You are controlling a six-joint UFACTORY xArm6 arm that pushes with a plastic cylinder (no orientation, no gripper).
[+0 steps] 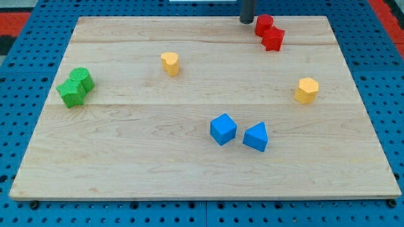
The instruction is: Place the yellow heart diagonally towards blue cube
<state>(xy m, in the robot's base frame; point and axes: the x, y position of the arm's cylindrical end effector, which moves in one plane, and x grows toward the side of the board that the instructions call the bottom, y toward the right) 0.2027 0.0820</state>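
The yellow heart (pixel 170 63) lies in the upper left-middle of the wooden board (pixel 126 151). The blue cube (pixel 223 128) sits below centre, down and to the right of the heart, with a blue triangular block (pixel 256 137) just to its right. My tip (pixel 246 21) is at the view's top edge, just left of two red blocks (pixel 269 32), far to the upper right of the yellow heart and touching no block that I can see.
A yellow hexagonal block (pixel 306 90) lies at the right. Two green blocks (pixel 76 87) sit together at the left edge. A blue pegboard surface (pixel 19 94) surrounds the board.
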